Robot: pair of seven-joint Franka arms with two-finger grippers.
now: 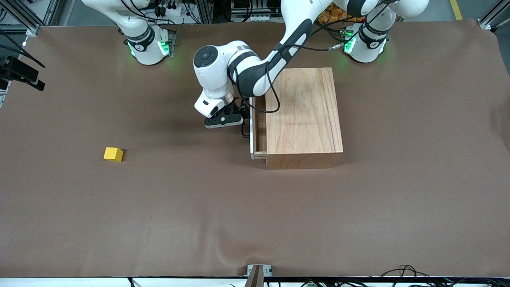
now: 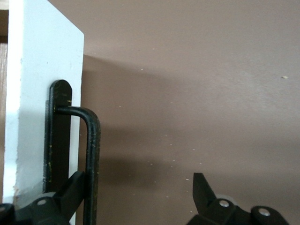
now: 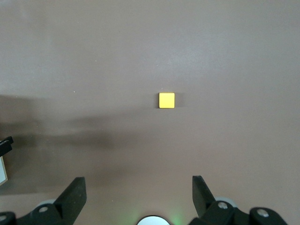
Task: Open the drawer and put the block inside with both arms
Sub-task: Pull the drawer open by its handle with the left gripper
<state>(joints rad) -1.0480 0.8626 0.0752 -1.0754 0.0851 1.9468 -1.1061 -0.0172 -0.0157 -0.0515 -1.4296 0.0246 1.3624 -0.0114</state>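
brown table [image 1: 358, 219] holds the wooden box [image 1: 305, 115]; drawer [image 1: 259, 131] barely out; left gripper [image 2: 140, 201] spread wide, one finger inside the handle [image 2: 91, 154], could slip off; right gripper [image 3: 138, 199] gapes high above, block [image 1: 113, 154] well apart toward the right arm's end.

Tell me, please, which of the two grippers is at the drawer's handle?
The left gripper, open, has one finger hooked inside the black handle of the slightly opened drawer. The right gripper hangs open high above the yellow block, touching nothing.

Brown mat [image 1: 358, 223] covers the table; metal framing [image 1: 24, 16] at corners.
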